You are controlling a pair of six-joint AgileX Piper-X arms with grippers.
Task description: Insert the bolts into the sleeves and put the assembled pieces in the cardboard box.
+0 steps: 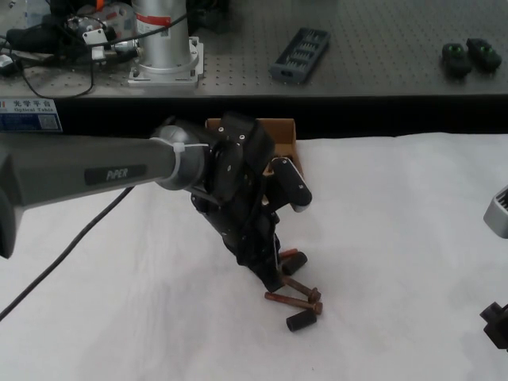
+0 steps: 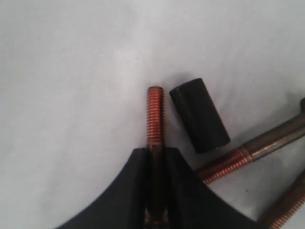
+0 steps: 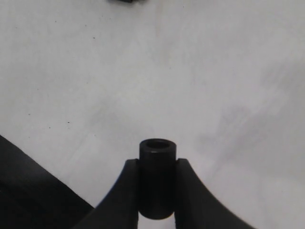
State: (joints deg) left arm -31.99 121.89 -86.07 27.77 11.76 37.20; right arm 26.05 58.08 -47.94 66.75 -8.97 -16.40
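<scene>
My left gripper [image 2: 155, 153] is shut on a copper bolt [image 2: 155, 114], whose threaded end sticks out past the fingertips just above the white cloth. A black sleeve [image 2: 199, 116] lies right beside that bolt, with two more bolts [image 2: 259, 150] further off. From the high view, the left gripper [image 1: 274, 276] points down into a small pile of bolts [image 1: 290, 300] and sleeves [image 1: 300, 321]. My right gripper [image 3: 157, 164] is shut on a black sleeve [image 3: 157, 157], its hollow end facing outward. The cardboard box [image 1: 279, 129] sits behind the left arm, mostly hidden.
A white cloth [image 1: 397, 238] covers the bench. Part of the right arm [image 1: 497, 317] shows at the right edge. Behind the cloth, a perforated metal board holds a metal column [image 1: 163, 40], a grey-blue case [image 1: 300, 52], cables and two dark parts [image 1: 471, 55].
</scene>
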